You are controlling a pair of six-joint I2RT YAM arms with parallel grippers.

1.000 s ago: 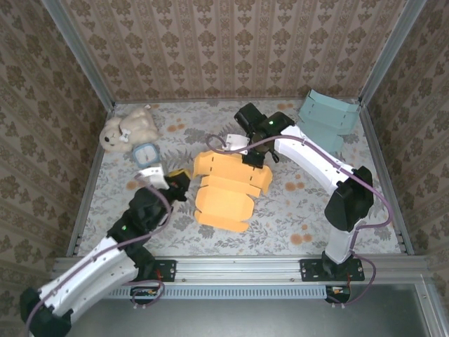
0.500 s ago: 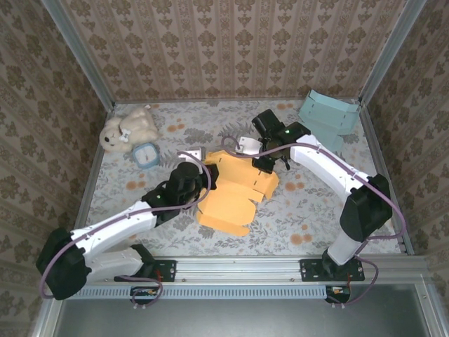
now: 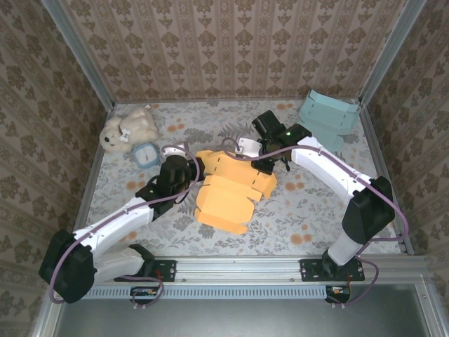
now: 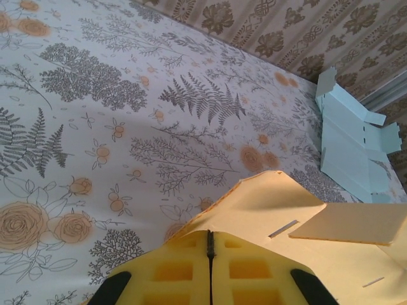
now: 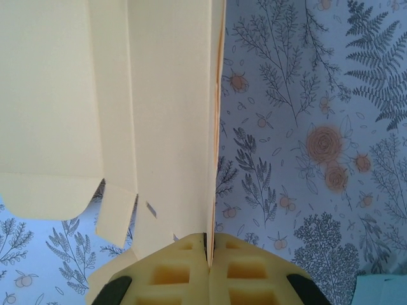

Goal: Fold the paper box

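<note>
The orange paper box (image 3: 226, 191) lies partly folded in the middle of the floral table, with its flaps spread out. My left gripper (image 3: 192, 168) is shut, empty, at the box's upper left edge. In the left wrist view its yellow pads (image 4: 178, 273) are shut on nothing, in front of a raised corner of the cardboard (image 4: 280, 203). My right gripper (image 3: 261, 166) is shut on the box's upper right edge. In the right wrist view its pads (image 5: 241, 270) clamp a thin upright panel (image 5: 159, 95) edge-on.
A cream teddy bear (image 3: 130, 128) and a small blue clock (image 3: 145, 154) sit at the back left. A flat light blue paper box (image 3: 326, 118) leans in the back right corner, also seen as (image 4: 346, 136). Patterned walls enclose the table.
My left arm moved a little lower at the box's left edge. My right gripper shifted a little to the right, still holding the box.
</note>
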